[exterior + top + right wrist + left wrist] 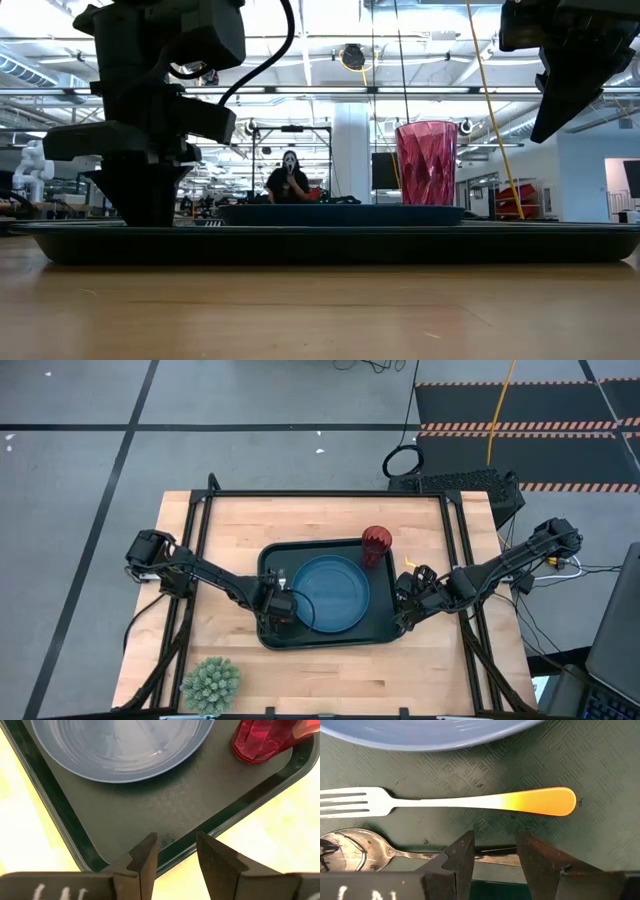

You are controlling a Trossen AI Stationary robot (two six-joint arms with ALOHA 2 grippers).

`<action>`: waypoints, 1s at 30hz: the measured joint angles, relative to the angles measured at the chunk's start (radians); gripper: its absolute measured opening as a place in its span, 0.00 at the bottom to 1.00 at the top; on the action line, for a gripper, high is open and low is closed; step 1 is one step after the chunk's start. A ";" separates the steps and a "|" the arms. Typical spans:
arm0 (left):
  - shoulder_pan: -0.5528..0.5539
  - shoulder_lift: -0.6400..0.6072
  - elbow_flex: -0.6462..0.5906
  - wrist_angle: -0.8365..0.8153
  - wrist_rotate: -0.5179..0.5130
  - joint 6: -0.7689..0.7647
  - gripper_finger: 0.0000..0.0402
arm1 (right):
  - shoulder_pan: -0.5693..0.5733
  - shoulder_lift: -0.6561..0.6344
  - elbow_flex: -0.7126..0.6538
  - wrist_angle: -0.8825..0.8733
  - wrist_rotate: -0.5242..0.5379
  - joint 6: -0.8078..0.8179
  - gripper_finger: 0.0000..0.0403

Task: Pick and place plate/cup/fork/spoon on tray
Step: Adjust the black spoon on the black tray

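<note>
The dark tray [385, 628] lies mid-table. The blue plate [330, 592] rests flat in its middle, and the red cup [377, 545] stands upright in its far right corner. On the tray floor left of the plate, the orange-handled fork [470, 801] and the silver spoon [355, 851] lie side by side. My left gripper [495, 855] points straight down, low over the spoon's handle [495, 851], open, one finger over each stretch of the handle. My right gripper [175, 862] hangs open and empty above the tray's near right rim [210, 827]. My left gripper stands open over the spoon's handle near its free end, fingers pointing down from above and set along the handle. I cannot tell whether a fingertip touches it. The spoon lies flat on the tray floor.
A spiky green plant [210, 682] sits at the table's near left corner. Bare wood [330, 670] lies in front of the tray and on both its sides. Beyond the table, a person [290, 178] stands far back in the room.
</note>
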 joint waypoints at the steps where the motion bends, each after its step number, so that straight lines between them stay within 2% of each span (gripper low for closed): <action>1: 0.000 0.000 0.000 0.000 0.000 0.002 0.38 | 0.000 0.000 0.000 0.000 0.000 0.000 0.32; 30: 0.065 -0.001 0.000 -0.003 -0.019 0.083 0.38 | 0.000 0.000 0.000 0.005 0.005 0.003 0.32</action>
